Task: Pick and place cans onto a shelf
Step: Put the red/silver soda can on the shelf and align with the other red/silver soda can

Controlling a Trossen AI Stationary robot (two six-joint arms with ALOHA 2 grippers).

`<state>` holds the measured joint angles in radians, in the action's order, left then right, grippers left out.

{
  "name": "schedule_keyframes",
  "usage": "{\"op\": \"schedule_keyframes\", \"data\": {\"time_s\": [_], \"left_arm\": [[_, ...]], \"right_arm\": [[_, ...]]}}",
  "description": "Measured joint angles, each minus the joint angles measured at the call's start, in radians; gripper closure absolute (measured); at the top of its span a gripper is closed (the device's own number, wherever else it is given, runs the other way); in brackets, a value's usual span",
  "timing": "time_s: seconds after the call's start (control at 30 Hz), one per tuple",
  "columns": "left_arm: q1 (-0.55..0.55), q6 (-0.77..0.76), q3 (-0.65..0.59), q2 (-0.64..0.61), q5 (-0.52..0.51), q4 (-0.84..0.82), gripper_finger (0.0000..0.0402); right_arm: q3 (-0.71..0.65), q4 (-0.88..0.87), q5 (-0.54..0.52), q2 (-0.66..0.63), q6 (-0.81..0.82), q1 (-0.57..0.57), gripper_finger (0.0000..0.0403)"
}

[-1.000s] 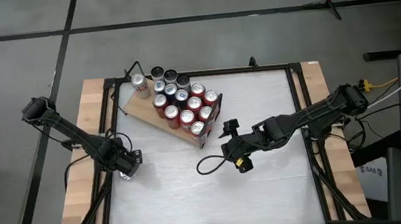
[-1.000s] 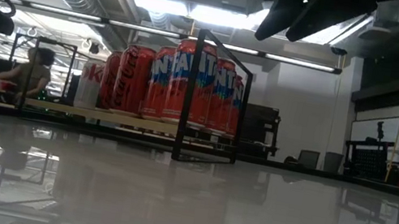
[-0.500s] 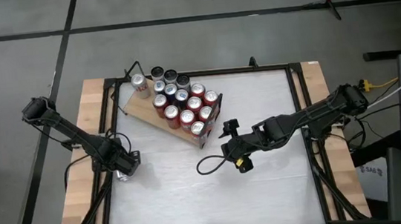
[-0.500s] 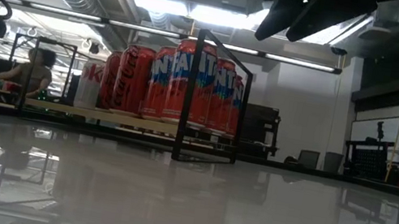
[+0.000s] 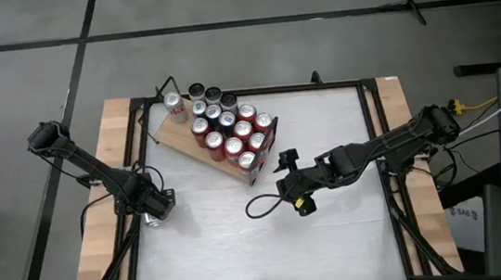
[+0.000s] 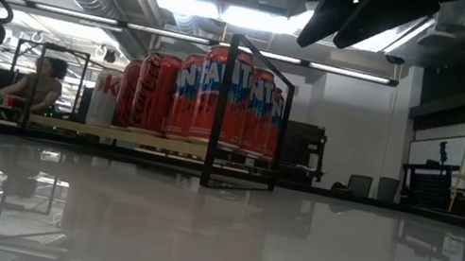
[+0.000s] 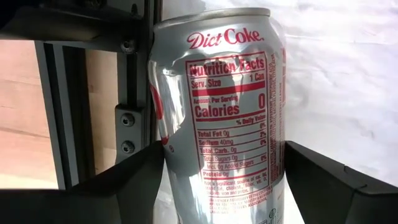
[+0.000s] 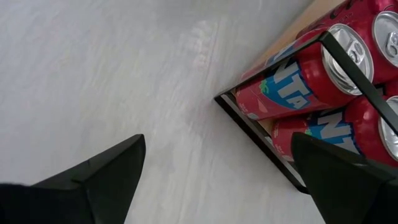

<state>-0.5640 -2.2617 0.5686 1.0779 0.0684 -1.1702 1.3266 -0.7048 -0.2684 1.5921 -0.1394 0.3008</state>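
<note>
Several cans [image 5: 229, 131], mostly red, stand upright on the wooden shelf [image 5: 175, 135] at the table's far left; its black frame [image 5: 266, 153] faces the middle. They also show in the low view [image 6: 205, 97]. A silver Diet Coke can [image 7: 217, 106] lies on its side at the table's left edge beside the black rail, and my left gripper [image 5: 150, 208] is shut on it from above. My right gripper [image 5: 283, 179] hangs open above the table's middle, near the shelf's framed corner [image 8: 249, 106], with nothing between its fingers. My left gripper pinches the silver can's round wall [image 7: 171, 155] between its two fingers, one on each side, at the lower half of the label. The fingers point down from above and lie across the can. The can is level; I cannot tell whether it rests on the table.
A black cable loop [image 5: 259, 204] hangs in the air from my right arm's wrist. Black rails [image 5: 132, 171] and wooden strips [image 5: 101, 230] edge the table. The near half of the tabletop [image 5: 271, 250] is bare. A person [image 6: 37, 86] sits in the room beyond.
In the low view, the bit of the silver can at the picture's left border has shrunk almost out of sight, so the can has shifted slightly in my left gripper's hold. Both arms have stayed in place.
</note>
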Motion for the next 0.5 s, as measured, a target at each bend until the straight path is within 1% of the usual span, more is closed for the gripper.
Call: {"op": "schedule_keyframes", "data": {"time_s": [0.1,0.33,0.5], "left_arm": [[0.0,-0.003,-0.001,0.0,-0.002,-0.002,0.0091],[0.0,-0.014,-0.004,0.011,-0.004,0.0,0.0042],[0.0,-0.017,-0.005,0.071,-0.03,0.022,0.0032]], "right_arm": [[0.0,0.0,0.0,0.0,0.0,0.0,0.0013],[0.0,0.001,0.0,0.0,0.0,0.0,0.0013],[0.0,0.0,0.0,0.0,0.0,0.0,0.0013]]}}
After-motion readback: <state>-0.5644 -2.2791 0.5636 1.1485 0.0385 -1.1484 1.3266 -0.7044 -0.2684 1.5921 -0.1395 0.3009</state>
